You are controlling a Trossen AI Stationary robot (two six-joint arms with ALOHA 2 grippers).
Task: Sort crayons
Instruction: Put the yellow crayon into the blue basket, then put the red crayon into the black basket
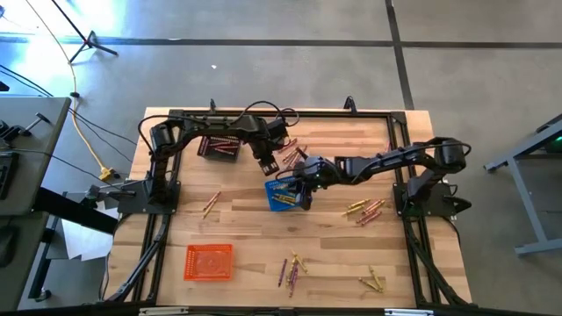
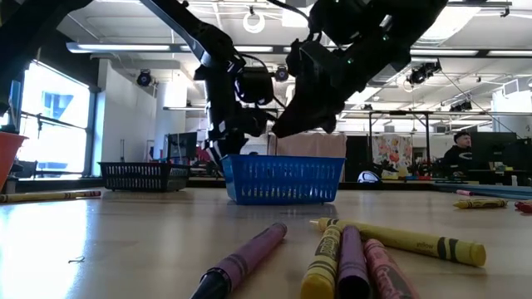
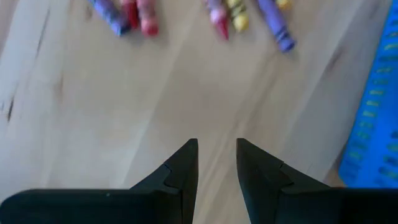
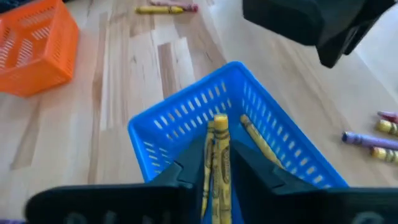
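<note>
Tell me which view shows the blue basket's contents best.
The right wrist view: it looks into the blue basket at yellow crayons. The high view shows them tiny, the low view only the mesh wall, the left wrist view just an edge.

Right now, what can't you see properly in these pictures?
- Blue basket: in the high view the right gripper covers part of it, so its crayons cannot be counted.
- Yellow crayon: in the right wrist view it lies between the fingers; gripped or let go, unclear.
- Black basket: contents too small in the high view.
- Loose crayons: blurred and cut by the left wrist picture's edge.
- Orange basket: cut by the low view's edge.
</note>
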